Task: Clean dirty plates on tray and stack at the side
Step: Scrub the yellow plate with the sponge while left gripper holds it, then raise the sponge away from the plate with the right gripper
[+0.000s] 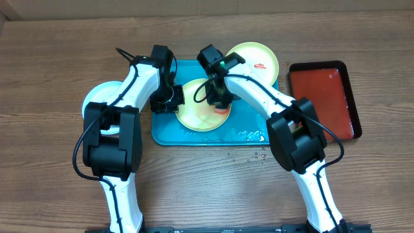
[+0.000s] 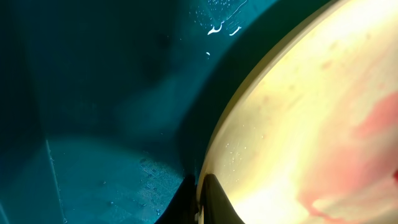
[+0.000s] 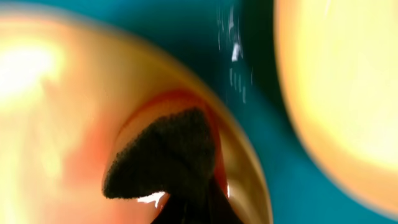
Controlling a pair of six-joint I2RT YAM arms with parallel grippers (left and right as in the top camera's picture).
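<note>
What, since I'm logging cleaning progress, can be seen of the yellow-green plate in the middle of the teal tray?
The plate is round, yellow-green, glossy plastic by its look, lying flat inside the tray. A red smear is spread pink across its right half. The left hand pinches its left rim; the right hand presses a dark sponge onto the smear.

We see a brown wooden table (image 1: 45, 58), its grain running left to right, filling nearly the whole overhead frame. A paler beige band (image 1: 77, 4) runs along the top edge. The light is even and the shadows soft.
</note>
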